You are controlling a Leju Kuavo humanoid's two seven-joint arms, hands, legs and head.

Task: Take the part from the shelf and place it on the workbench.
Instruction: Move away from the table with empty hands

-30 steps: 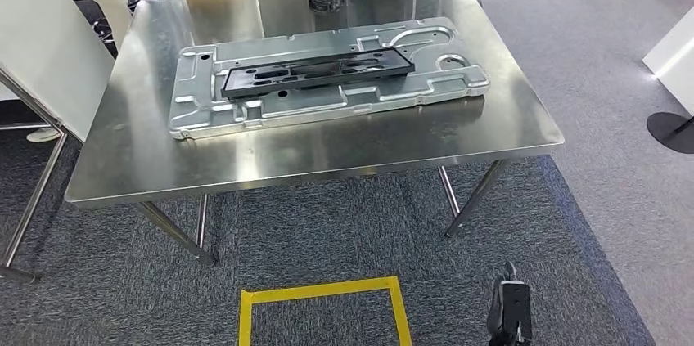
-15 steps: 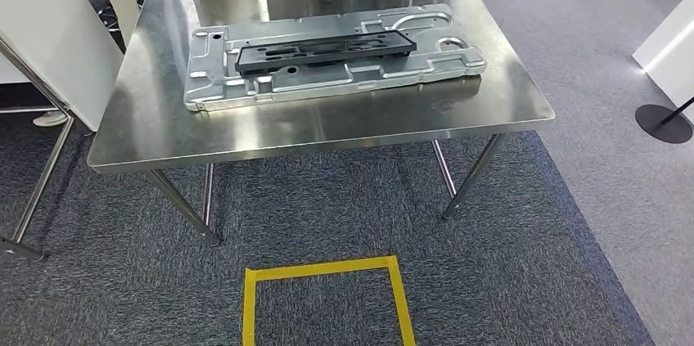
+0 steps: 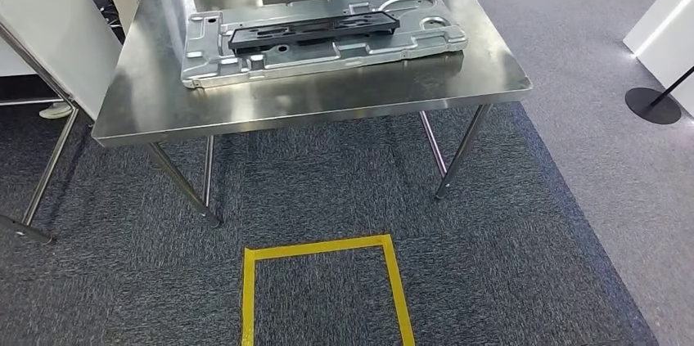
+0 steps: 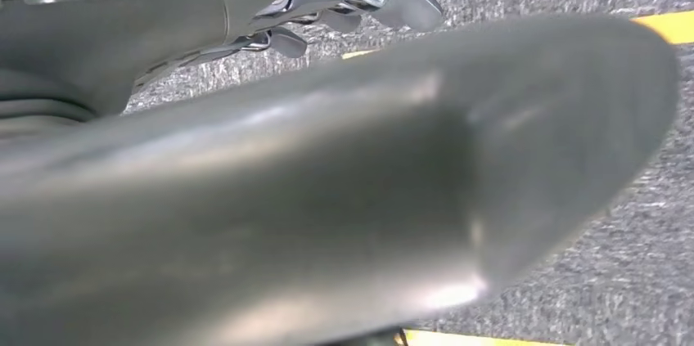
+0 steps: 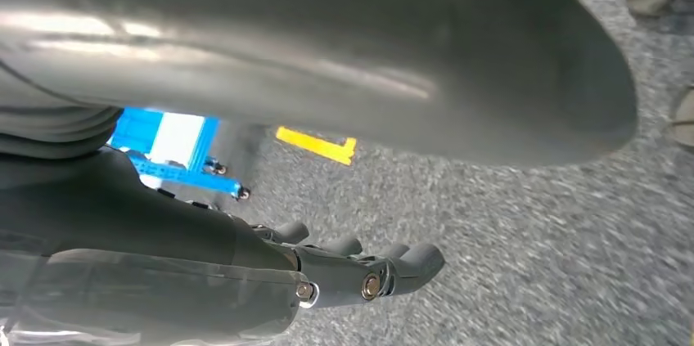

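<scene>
My left hand (image 4: 245, 117) hangs above grey carpet (image 4: 573, 280), its dark fingers (image 4: 393, 2) stretched out beyond the thick thumb, gripping nothing. My right hand (image 5: 245, 199) likewise hangs over carpet, its fingers (image 5: 385, 272) extended side by side and apart from the thumb, holding nothing. Both hands are well apart from the steel workbench (image 3: 327, 109), which stands ahead of them. On it lies a large silver stamped panel (image 3: 319, 43), and a black flat part (image 3: 315, 29) rests on top of that panel. A yellow taped square (image 3: 323, 248) marks the carpet between me and the workbench.
</scene>
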